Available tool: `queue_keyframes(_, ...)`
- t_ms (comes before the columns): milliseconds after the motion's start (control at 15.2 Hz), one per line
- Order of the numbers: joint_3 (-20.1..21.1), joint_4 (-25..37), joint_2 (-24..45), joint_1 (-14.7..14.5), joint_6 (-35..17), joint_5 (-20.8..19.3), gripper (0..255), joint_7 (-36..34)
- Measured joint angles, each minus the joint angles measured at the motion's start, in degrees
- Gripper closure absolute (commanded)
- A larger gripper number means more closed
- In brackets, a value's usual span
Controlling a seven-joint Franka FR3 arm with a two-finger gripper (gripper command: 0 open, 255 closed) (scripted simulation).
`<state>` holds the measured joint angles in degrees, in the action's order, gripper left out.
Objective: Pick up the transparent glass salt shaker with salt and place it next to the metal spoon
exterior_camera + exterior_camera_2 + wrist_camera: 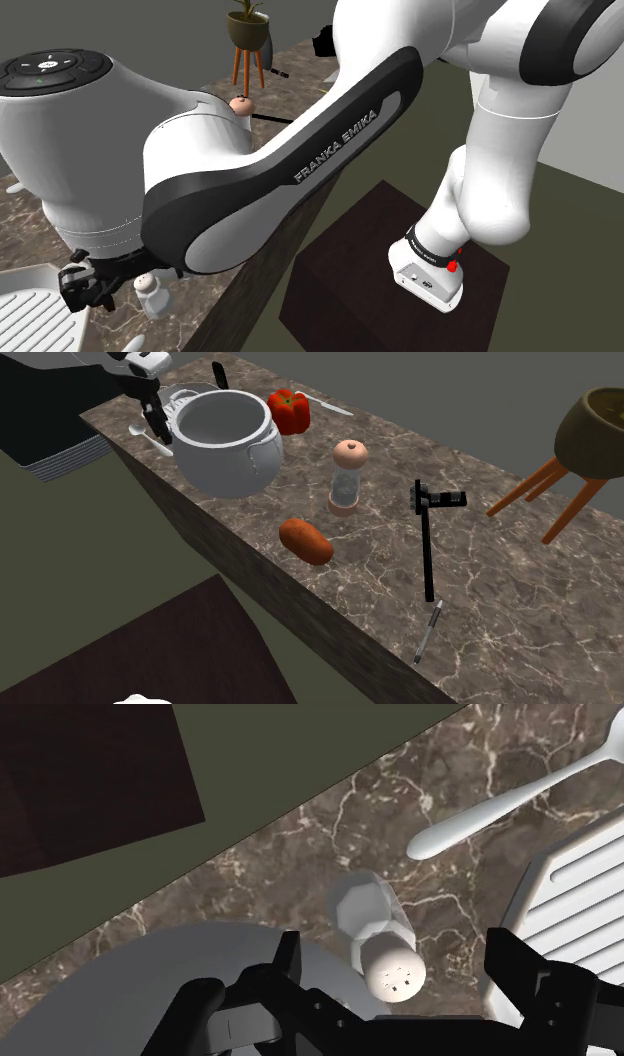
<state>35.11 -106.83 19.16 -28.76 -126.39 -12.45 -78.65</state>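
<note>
At the edge of the marbled tabletop [300, 874], the tool [393, 944] hangs released, its two black fingers [290, 966] standing apart. The salt shaker [370, 909], drawn pale grey with a perforated white cap, stands on the tabletop between the fingers; neither finger touches it. The spoon [510, 799] lies near the shaker, on the side away from the tool, beside a white ribbed drain rack [580, 894]. A grey pot [170, 969] sits just beside the shaker. In the second exterior view, the pot is at 3 o'clock from the tool, a red pepper [288, 410] at 2 o'clock from the pot, and a grinder [346, 477] at 5 o'clock from the pepper.
</note>
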Motion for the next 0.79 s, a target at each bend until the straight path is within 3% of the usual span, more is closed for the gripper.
queue_keyframes(396,1.01,2.24,-3.73,1.18,5.12,2.65,0,1.64)
queue_keyframes(792,1.05,2.72,-3.94,1.30,5.82,2.87,0,1.90)
